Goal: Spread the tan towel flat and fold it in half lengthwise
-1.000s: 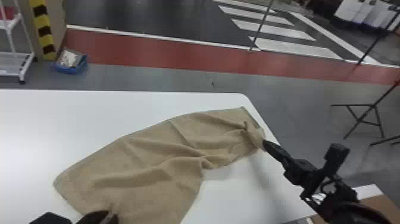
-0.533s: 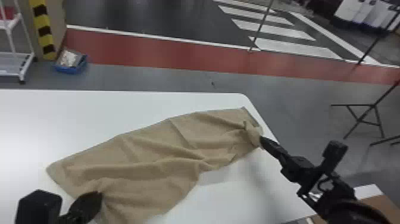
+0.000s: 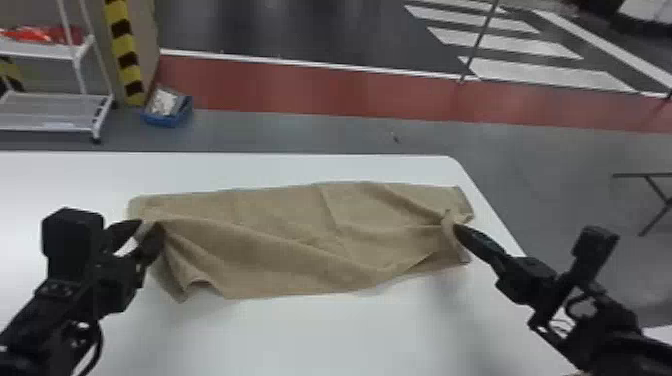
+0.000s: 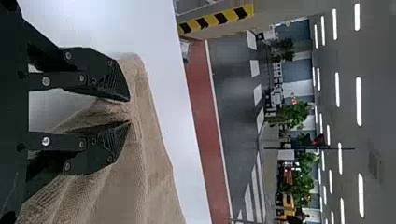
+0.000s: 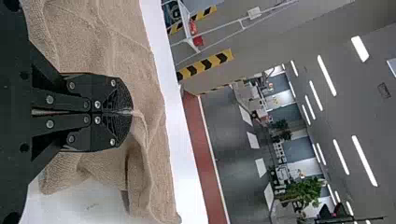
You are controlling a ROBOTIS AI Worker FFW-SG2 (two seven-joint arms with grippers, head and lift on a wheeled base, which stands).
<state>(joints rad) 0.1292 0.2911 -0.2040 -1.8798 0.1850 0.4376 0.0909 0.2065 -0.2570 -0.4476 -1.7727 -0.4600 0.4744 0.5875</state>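
Observation:
The tan towel (image 3: 280, 235) lies creased across the white table, with a raised fold toward its near edge. At its left end is my left gripper (image 3: 142, 232); in the left wrist view the left gripper (image 4: 130, 111) has its fingertips apart, a bunched part of the towel (image 4: 154, 177) lying between them. My right gripper (image 3: 457, 230) is at the towel's right end. Seen from the right wrist, the right gripper (image 5: 132, 112) is shut on a small pinch of the towel (image 5: 135, 60), which wrinkles around its tips.
The white table (image 3: 325, 340) has its rounded far right corner just beyond the towel. On the floor past the table are a blue bin (image 3: 167, 117) and a white shelf rack (image 3: 55, 107) at the left, and a dark metal stand (image 3: 650, 176) at the right.
My left gripper has moved away from the robot, toward the far side, and slightly left; the towel's left end went with it, so the towel lies straighter across. The right gripper has hardly moved.

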